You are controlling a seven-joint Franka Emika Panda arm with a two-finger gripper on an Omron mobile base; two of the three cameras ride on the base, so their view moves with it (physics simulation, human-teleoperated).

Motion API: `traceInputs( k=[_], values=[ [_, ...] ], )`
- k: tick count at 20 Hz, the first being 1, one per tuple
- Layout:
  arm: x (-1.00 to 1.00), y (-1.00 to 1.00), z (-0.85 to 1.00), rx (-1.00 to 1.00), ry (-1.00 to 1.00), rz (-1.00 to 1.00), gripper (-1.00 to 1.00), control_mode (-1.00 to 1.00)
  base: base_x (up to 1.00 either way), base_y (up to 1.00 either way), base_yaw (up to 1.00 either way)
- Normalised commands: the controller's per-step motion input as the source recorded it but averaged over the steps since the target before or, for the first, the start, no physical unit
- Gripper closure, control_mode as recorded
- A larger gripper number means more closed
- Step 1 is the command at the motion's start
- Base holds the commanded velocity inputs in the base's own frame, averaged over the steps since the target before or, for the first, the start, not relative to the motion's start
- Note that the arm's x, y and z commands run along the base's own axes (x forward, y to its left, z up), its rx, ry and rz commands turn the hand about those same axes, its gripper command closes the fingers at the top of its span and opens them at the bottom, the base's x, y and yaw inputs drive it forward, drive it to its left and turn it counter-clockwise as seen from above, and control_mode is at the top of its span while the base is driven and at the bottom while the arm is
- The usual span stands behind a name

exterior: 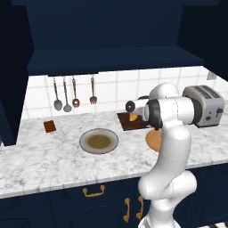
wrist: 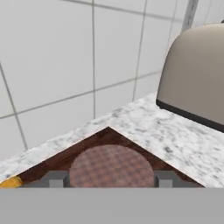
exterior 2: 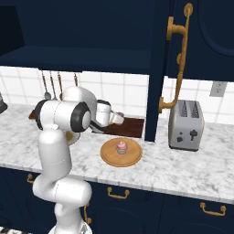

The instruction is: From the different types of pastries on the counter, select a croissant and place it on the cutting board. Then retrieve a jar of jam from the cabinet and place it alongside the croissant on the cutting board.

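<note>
**Jam jar almost down on the board**

Going left to right in the left base view: brown square [exterior: 50,126] at 9 o'clock, grey dish [exterior: 99,141] in the middle, then the cutting board [exterior: 126,121] with the croissant [exterior: 133,117] already on it. In the hand view the gripper [wrist: 111,177] is clamped on the jar of jam [wrist: 111,167], just above the board's corner, toaster [wrist: 197,74] at 2 o'clock. Looks like step 2's placement; next move is probably lowering and letting go beside the croissant.
</note>
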Motion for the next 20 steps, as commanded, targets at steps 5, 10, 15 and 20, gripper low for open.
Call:
traceInputs(
  k=[5,10,15,20],
  values=[
    [0.00,-0.02,0.00,0.00,0.00,0.00,-1.00,-1.00,0.00,0.00,0.00],
    [-0.01,0.00,0.10,0.00,-0.03,0.00,-1.00,-1.00,0.00,0.00,0.00],
    [-0.28,0.45,0.24,0.00,-0.15,0.00,-1.00,-1.00,0.00,0.00,0.00],
    [-0.50,0.91,0.15,-0.01,-0.14,0.00,-1.00,-1.00,0.00,0.00,0.00]
  ],
)
